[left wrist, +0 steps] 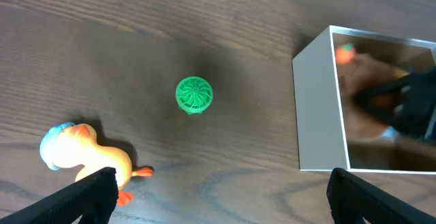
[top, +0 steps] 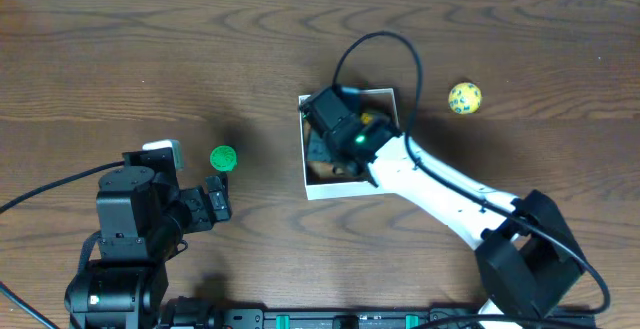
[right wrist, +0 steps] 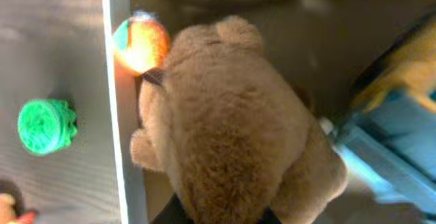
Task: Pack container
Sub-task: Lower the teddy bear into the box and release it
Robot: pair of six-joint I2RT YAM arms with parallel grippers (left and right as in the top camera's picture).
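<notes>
**Overhead.** The container [top: 305, 169] sits mid-table, a white-walled box. The right arm reaches over it from the lower right, and the right gripper [top: 328, 141] is down within the walls. 1 yellow ball [top: 464, 98] lies outside the box, on the right arm's side. 1 green toy [top: 223, 158] lies just ahead of the left gripper [top: 215, 201], with the container beyond it.

**Left wrist.** The jaws are spread wide with nothing between them. The green toy is ahead at centre, the duck [left wrist: 85, 154] is closer at the left of the view, and the container wall is at the right.

**Right wrist.** The jaws are drawn together, apparently pinching the near end of the teddy bear [right wrist: 231, 122]. The bear's long axis runs straight away from the fingers, parallel to the white wall and on its inner side, beside an orange ball [right wrist: 139, 43].

**Judgement.** The bear is inside the box, so the next move is probably a release. The left arm is nearer the green toy.
</notes>
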